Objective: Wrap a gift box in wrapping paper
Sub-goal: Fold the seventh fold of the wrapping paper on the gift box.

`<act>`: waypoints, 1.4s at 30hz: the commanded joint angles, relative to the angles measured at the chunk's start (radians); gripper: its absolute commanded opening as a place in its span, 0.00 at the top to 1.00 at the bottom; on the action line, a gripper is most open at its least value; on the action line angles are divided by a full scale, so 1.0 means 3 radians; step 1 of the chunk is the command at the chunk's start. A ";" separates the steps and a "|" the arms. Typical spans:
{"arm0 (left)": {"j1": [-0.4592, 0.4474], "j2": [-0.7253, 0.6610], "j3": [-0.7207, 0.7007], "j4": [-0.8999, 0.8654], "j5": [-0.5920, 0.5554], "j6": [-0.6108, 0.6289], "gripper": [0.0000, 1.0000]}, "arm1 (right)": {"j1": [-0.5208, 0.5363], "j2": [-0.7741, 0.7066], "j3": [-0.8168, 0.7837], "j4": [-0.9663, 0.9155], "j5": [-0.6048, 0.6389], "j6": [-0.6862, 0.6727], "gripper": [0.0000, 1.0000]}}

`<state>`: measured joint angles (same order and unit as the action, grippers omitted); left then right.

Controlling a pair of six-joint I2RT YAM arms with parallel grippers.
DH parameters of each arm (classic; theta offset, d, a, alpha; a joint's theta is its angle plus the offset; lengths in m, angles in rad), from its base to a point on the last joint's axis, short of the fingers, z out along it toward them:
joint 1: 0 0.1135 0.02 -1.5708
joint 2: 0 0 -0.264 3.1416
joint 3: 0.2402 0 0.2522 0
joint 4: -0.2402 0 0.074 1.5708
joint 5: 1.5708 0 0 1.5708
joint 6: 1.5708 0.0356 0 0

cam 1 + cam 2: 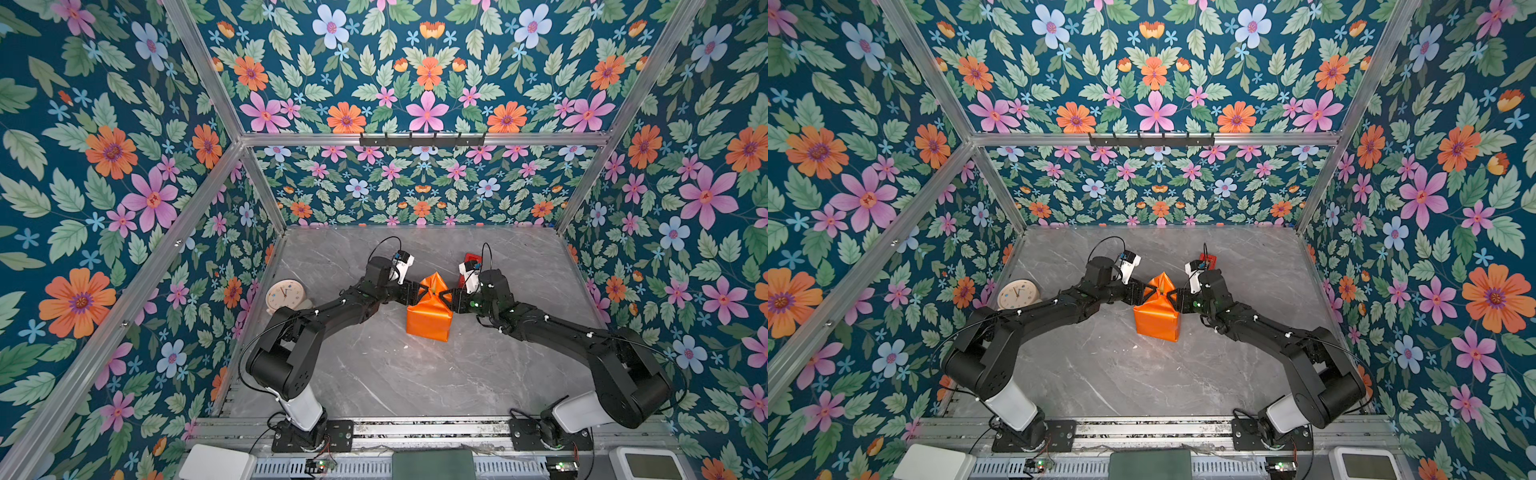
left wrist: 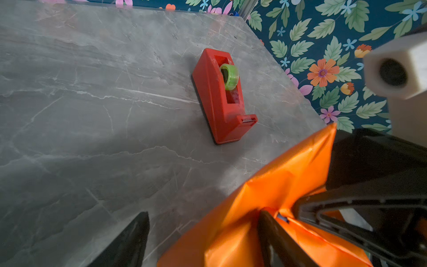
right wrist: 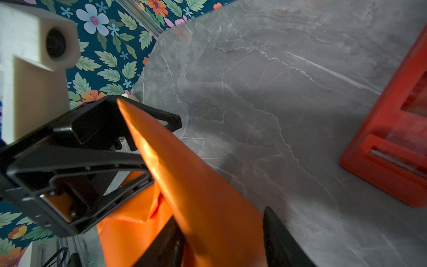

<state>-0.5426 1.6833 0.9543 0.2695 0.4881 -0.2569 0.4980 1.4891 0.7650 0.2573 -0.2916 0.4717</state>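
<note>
One wrapping paper [image 1: 428, 318], one tape dispenser [image 2: 221, 99]

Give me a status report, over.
Left gripper, right gripper open, straddling the far end flap. Wrapping paper closed around the package, flap standing up. Tape dispenser beyond, untouched.

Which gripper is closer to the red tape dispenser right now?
The right gripper: the tape dispenser stands just beyond its wrist, whereas the left gripper is at the opposite side of the wrapping paper.
</note>
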 commanded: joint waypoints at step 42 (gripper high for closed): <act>0.0003 -0.0131 -0.0119 0.0302 -0.0079 0.0074 0.18 | 0.0008 -0.0009 0.0027 -0.0382 -0.0034 -0.0114 0.47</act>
<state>-0.5434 1.6684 0.9367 0.3206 0.4946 -0.2302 0.4984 1.4845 0.7723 0.2375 -0.2951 0.4648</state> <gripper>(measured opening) 0.815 0.531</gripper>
